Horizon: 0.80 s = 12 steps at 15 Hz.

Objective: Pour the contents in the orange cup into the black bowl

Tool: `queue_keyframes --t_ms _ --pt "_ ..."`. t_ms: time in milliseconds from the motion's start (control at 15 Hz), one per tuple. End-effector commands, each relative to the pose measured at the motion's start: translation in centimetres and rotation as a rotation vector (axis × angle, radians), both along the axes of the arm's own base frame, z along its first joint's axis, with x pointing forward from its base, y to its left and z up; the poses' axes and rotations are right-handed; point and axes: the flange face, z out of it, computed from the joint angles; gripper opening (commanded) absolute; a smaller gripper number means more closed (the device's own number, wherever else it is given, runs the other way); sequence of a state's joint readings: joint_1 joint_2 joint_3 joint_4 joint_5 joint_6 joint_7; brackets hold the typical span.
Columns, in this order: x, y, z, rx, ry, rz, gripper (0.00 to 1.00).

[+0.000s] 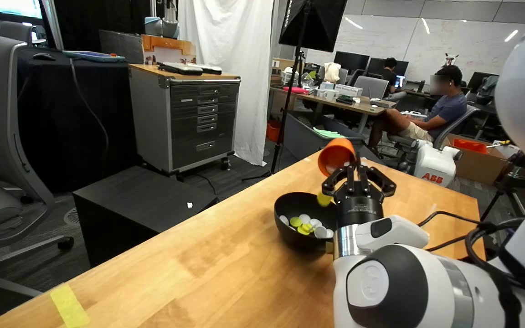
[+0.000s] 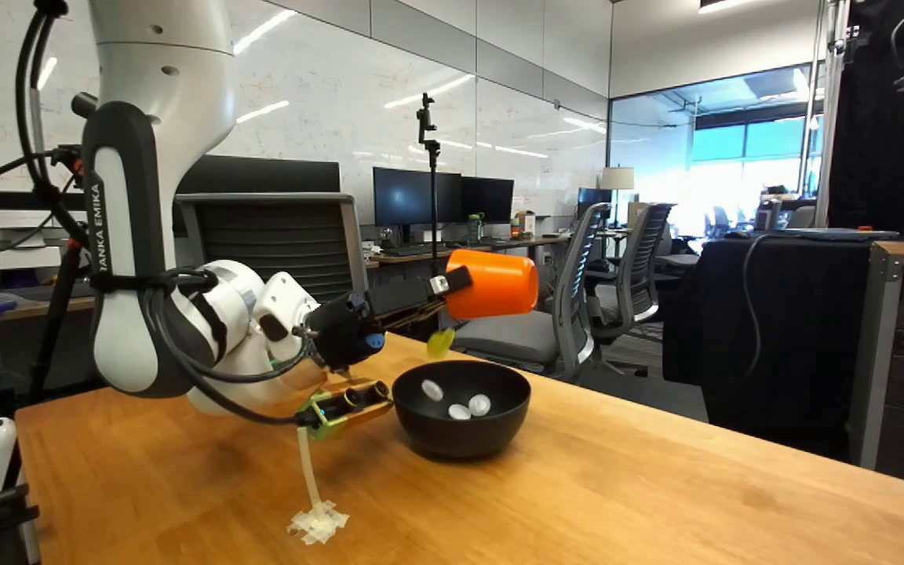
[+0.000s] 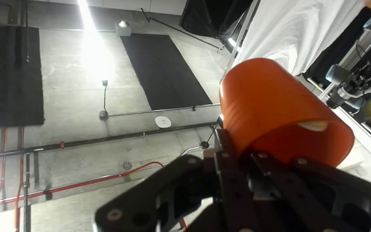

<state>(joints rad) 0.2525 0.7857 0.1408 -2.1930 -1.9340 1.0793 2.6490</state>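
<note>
Clenches, in the black two-fingered gripper point(image 1: 356, 165), the plain, tapered orange-red plastic cup point(image 2: 493, 286) by its wall near the rim, tipped on its side above the round, smooth black bowl point(image 2: 460, 441), set in from the long edge of the brown wooden worktop point(image 1: 208, 269). Has a flat, round yellow piece point(image 2: 441, 343) in mid-air between cup and bowl in both exterior views, a pale piece point(image 3: 315, 125) inside the cup in the wrist view, and small whitish and yellow pieces point(image 1: 305, 219) in the bowl.
</note>
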Motion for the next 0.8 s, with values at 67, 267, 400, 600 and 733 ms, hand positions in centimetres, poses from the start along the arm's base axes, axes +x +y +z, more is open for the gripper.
queue_keyframes --t_ms 67,267,400,600,733 --pt "0.4 0.4 -0.3 -0.054 -0.028 -0.016 0.08" --pt "0.3 0.4 -0.4 -0.077 -0.037 -0.027 0.08" --pt "0.9 -0.3 -0.6 -0.09 -0.049 -0.027 0.08" --pt "1.0 -0.7 -0.6 -0.102 -0.056 -0.043 0.08" --pt "1.3 -0.7 -0.8 -0.113 -0.059 -0.053 0.08"
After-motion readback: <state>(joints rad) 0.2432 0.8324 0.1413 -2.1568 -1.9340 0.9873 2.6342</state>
